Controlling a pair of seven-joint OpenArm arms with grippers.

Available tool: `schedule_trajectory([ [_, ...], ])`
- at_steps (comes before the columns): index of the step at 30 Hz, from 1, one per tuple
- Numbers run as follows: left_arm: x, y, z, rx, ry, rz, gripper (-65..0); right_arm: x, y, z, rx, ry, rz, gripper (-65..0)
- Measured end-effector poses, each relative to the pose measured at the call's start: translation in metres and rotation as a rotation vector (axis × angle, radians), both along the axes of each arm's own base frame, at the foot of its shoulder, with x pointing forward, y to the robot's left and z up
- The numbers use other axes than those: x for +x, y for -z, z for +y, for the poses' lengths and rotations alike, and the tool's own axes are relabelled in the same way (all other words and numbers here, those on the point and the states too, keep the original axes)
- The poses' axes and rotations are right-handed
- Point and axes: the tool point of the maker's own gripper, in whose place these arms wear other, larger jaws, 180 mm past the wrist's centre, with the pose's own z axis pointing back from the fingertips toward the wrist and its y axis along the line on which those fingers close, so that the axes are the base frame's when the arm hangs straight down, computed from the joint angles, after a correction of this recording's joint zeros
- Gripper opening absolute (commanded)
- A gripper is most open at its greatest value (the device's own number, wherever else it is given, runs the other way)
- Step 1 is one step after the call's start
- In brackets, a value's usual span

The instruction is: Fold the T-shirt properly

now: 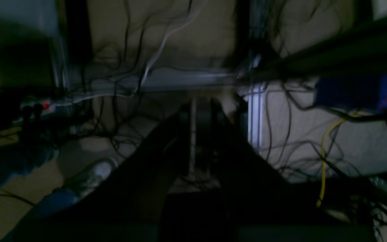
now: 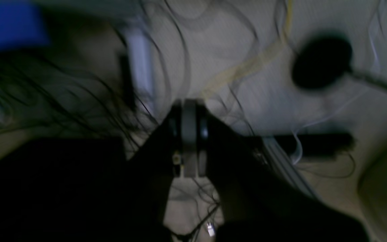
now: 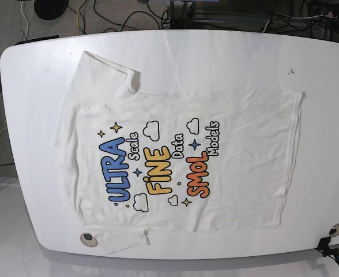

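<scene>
In the left wrist view, your left gripper [image 1: 202,134] is closed on nothing, over floor cables [image 1: 119,84]. In the right wrist view, your right gripper [image 2: 189,137] is closed and empty too. From above, the T-shirt [image 3: 181,156] lies flat on the table [image 3: 227,52], print up. No fold is made yet.

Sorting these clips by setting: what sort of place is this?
Probably a robotics lab or workshop: a T-shirt lies spread on a white table, loose cables tangle across the floor behind it, and a power strip sits among them.

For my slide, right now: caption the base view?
T-shirt lies flat, print up, on the white table, unfolded.
</scene>
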Motion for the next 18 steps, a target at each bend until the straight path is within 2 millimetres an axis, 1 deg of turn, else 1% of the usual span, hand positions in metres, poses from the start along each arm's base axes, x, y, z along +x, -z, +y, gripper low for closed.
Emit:
schedule_trajectory([
  [1, 0.009, -0.008, -0.001, -0.006, 0.011, -0.024, -65.0, 0.01, -0.007, 0.003, 0.009, -0.001, -0.033, -65.0],
  [2, 0.017, -0.014, -0.002, -0.008, 0.013, -0.044, -65.0, 0.012, -0.01, 0.002, 0.009, -0.002, -0.037, -65.0],
  [3, 0.026, -0.023, -0.001, -0.005, 0.025, -0.06, -65.0, 0.015, -0.017, 0.001, 0.004, -0.001, -0.044, -65.0],
  [4, 0.039, -0.037, -0.001, -0.009, 0.04, -0.105, -65.0, 0.023, -0.027, -0.001, 0.002, -0.005, -0.084, -65.0],
  [5, 0.05, -0.046, -0.001, -0.012, 0.053, -0.146, -65.0, 0.044, -0.04, -0.001, 0.004, -0.01, -0.16, -65.0],
  [6, 0.061, -0.054, -0.001, -0.01, 0.06, -0.179, -65.0, 0.051, -0.045, -0.001, 0.001, -0.012, -0.171, -65.0],
  [7, 0.07, -0.061, -0.001, -0.009, 0.07, -0.197, -65.0, 0.051, -0.049, -0.002, -0.006, -0.012, -0.164, -65.0],
  [8, 0.075, -0.069, -0.003, -0.011, 0.08, -0.22, -65.0, 0.067, -0.064, -0.003, -0.01, -0.022, -0.225, -65.0],
  [10, 0.093, -0.085, -0.006, -0.014, 0.105, -0.267, -65.0, 0.086, -0.08, -0.005, -0.019, -0.028, -0.275, -65.0],
  [11, 0.107, -0.099, -0.007, -0.015, 0.12, -0.334, -65.0, 0.111, -0.098, -0.01, -0.034, -0.028, -0.371, -65.0],
  [12, 0.111, -0.1, -0.007, -0.009, 0.128, -0.311, -65.0, 0.115, -0.1, -0.014, -0.046, -0.026, -0.354, -65.0],
  [13, 0.125, -0.117, -0.011, -0.015, 0.147, -0.378, -65.0, 0.133, -0.118, -0.016, -0.054, -0.02, -0.438, -65.0],
  [14, 0.135, -0.125, -0.014, -0.018, 0.157, -0.405, -65.0, 0.143, -0.124, -0.017, -0.059, -0.021, -0.451, -65.0],
  [15, 0.125, -0.115, -0.007, -0.027, 0.13, -0.38, -65.0, 0.131, -0.11, -0.014, -0.032, -0.007, -0.413, -65.0],
  [16, 0.113, -0.107, 0.0, 0.004, 0.121, -0.301, -65.0, 0.115, -0.103, -0.012, -0.032, -0.006, -0.327, -65.0],
  [17, 0.108, -0.11, 0.002, 0.013, 0.125, -0.281, -65.0, 0.111, -0.114, -0.016, -0.054, 0.009, -0.339, -65.0],
  [18, 0.116, -0.122, 0.0, 0.012, 0.133, -0.327, -65.0, 0.122, -0.128, -0.019, -0.066, 0.012, -0.396, -65.0],
])
